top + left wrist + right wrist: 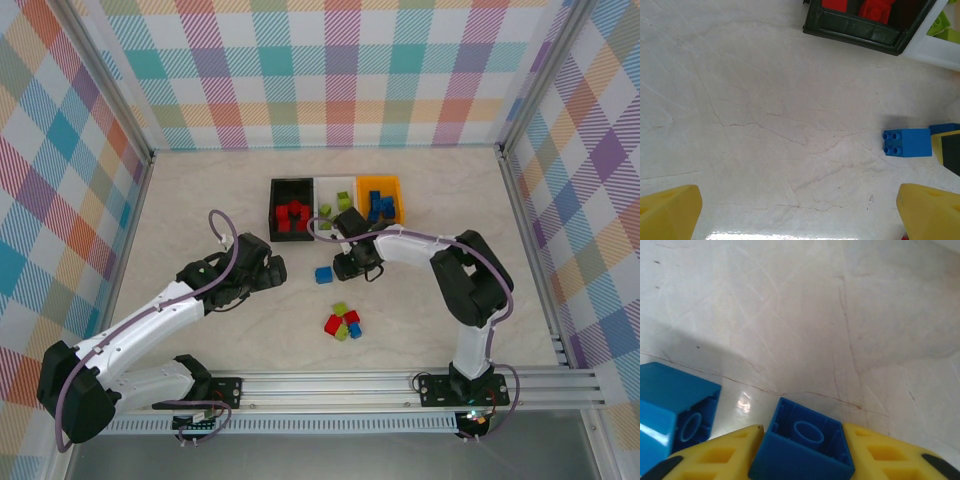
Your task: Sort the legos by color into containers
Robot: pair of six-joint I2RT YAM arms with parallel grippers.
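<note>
My right gripper is shut on a blue lego, its hollow underside facing the camera, low over the table. A second blue lego lies just to its left, also seen on the table and from the left wrist. My left gripper stands open over bare table, its fingers wide apart, left of that loose brick. The containers sit at the back: black with red legos, white with green ones, orange with blue ones.
A small cluster of red, green and blue legos lies in front of the right gripper. The left gripper is a short way left of the loose blue brick. Checked walls enclose the table.
</note>
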